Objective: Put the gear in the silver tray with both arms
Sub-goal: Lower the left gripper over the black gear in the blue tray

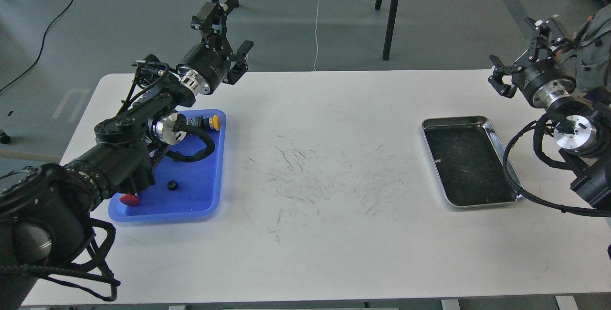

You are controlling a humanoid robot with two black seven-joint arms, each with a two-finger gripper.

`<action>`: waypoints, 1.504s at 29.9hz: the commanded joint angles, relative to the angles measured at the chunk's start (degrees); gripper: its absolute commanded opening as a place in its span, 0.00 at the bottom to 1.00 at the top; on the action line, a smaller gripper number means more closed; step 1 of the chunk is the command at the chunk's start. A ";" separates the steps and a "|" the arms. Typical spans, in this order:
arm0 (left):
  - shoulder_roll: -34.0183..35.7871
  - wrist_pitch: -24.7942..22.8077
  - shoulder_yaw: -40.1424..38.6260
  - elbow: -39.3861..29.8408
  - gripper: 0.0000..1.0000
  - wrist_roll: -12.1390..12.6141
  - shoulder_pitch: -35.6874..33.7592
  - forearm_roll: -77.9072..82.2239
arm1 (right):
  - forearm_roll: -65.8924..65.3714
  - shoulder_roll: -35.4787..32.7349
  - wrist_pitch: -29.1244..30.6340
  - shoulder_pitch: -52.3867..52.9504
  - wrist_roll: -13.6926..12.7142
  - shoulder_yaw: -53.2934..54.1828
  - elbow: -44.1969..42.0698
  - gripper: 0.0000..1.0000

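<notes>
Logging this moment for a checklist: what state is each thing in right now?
Silver tray: empty, flat on the table.
Blue tray: holds a small black gear, a red part and a yellow part.
Black gear: lying loose in the blue tray.
Left hand: open, empty, raised beyond the blue tray.
Right hand: open, empty, raised beyond the silver tray.

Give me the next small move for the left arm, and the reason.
Probably lower the left pincer toward the small black gear on the blue tray. Both pincers are open and hold nothing, the left one is raised above the table's far edge, and the silver tray is empty. The right pincer waits high near it.
</notes>
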 commanded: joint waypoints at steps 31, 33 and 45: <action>0.92 1.84 3.29 1.22 1.00 0.00 -0.61 0.08 | -0.08 0.30 0.07 -0.61 0.00 -0.35 -0.26 0.98; 1.27 2.10 3.29 1.40 1.00 0.00 -0.70 0.08 | -0.08 0.30 0.07 -0.61 0.00 -0.35 -0.26 0.98; 0.66 -0.01 3.29 2.36 1.00 0.00 -0.52 0.08 | -0.08 0.21 0.07 -0.52 0.00 -0.35 -0.26 0.98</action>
